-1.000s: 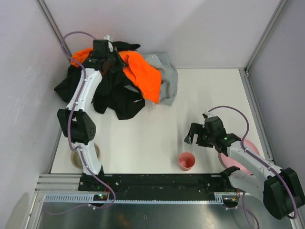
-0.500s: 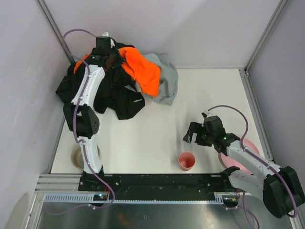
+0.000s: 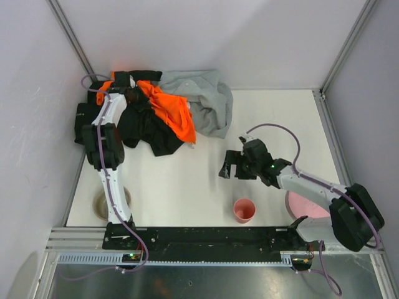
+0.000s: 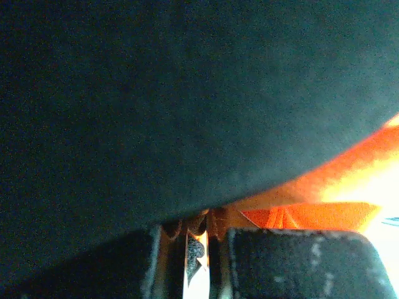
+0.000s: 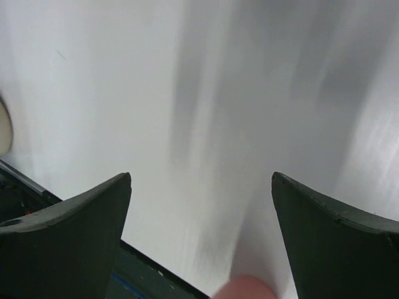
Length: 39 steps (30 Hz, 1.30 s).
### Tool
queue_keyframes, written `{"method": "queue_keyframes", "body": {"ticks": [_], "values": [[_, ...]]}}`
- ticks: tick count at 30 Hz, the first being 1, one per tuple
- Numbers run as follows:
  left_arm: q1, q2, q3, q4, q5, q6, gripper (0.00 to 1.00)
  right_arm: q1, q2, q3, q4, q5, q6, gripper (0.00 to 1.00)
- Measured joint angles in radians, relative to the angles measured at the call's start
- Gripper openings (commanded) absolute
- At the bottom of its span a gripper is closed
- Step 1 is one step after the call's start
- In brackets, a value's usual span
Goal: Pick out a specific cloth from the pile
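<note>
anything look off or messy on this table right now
Nothing looks spilled or broken. The pile is a tangled heap in the far left corner, and black fabric seems to bunch over the left edge of the table. Dark cloth covers almost the whole left wrist view. The pink cup stands upright.

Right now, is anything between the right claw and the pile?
Nothing visible. Only bare table lies between the open right claw and the pile; the pink cup sits nearer the bases, off that line.
</note>
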Motion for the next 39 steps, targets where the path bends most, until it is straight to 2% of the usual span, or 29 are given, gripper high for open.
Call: {"method": "queue_keyframes", "body": {"ticks": [3,11,17,25,29,35,39], "values": [[0.017,0.021,0.0,-0.012,0.052,0.001,0.01,0.059,0.076,0.084,0.014,0.023,0.003,0.99],[0.019,0.005,-0.025,-0.011,0.067,0.024,0.03,0.172,0.281,0.296,0.052,0.052,0.032,0.99],[0.021,-0.028,-0.082,-0.006,0.07,0.036,0.04,0.227,0.43,0.436,0.069,0.059,0.088,0.99],[0.025,-0.029,-0.085,-0.007,0.088,0.037,0.04,0.272,0.674,0.649,0.08,0.064,0.166,0.98],[0.027,-0.029,-0.085,-0.008,0.096,0.039,0.05,0.293,0.813,0.824,0.046,0.079,0.175,0.96],[0.029,-0.027,-0.085,-0.011,0.106,0.046,0.05,0.322,1.032,1.18,-0.077,0.11,0.174,0.96],[0.03,-0.027,-0.085,-0.011,0.109,0.049,0.05,0.332,1.135,1.336,-0.16,0.142,0.179,0.95]]}}
